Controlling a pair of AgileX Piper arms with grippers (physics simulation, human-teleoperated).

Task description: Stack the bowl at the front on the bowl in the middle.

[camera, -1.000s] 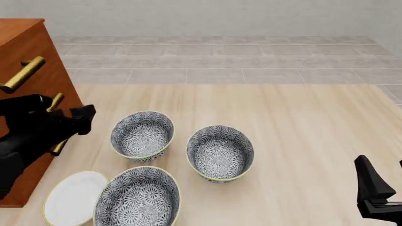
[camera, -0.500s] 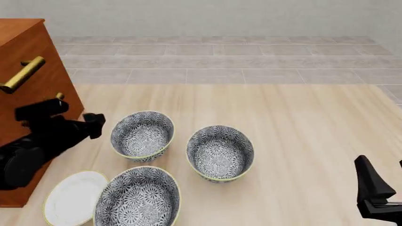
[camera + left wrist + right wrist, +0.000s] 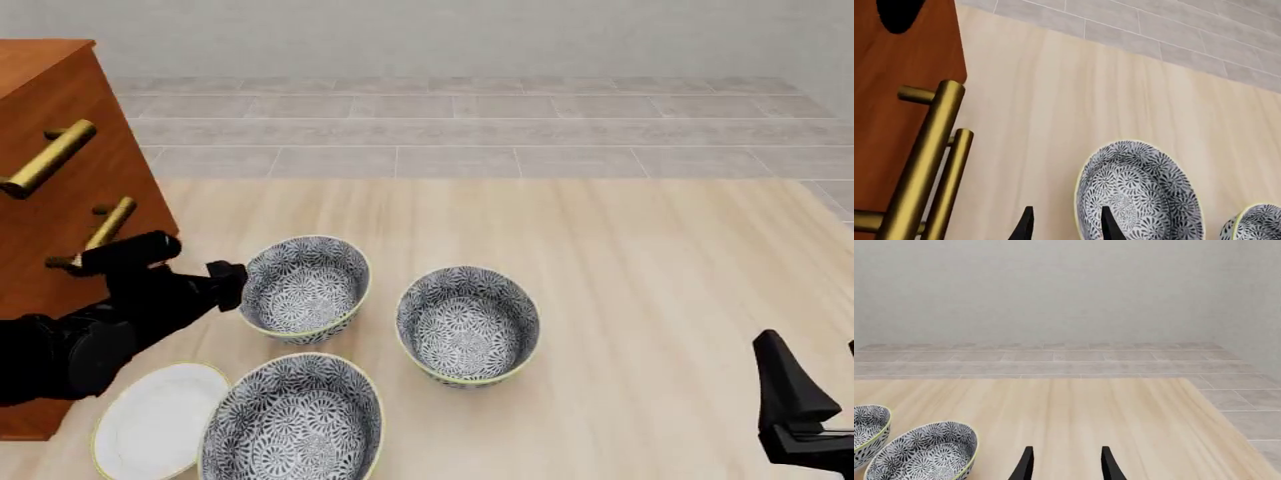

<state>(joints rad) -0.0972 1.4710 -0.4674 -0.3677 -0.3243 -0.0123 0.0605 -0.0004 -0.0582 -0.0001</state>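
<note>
Three patterned bowls sit on the wooden counter (image 3: pixel 641 260); the front bowl (image 3: pixel 294 420) lies nearest the camera at the lower edge of the front view, partly cut off, its rim just beside a flat white plate (image 3: pixel 154 420) to its left; the middle bowl (image 3: pixel 469 323) stands a little farther back and to the right, near the front bowl but apart from it; the third bowl (image 3: pixel 304 287) sits behind the front bowl, left of the middle one. The left pincer (image 3: pixel 230 283) reaches in from the left, its tip just beside the third bowl's left rim; its fingers are spread and grasp nothing. A brown cabinet (image 3: pixel 60 150) with brass handles (image 3: pixel 51 158) stands at the far left. The right pincer (image 3: pixel 1064 467) waits at the lower right, well apart from every bowl, fingers parted and empty.
</note>
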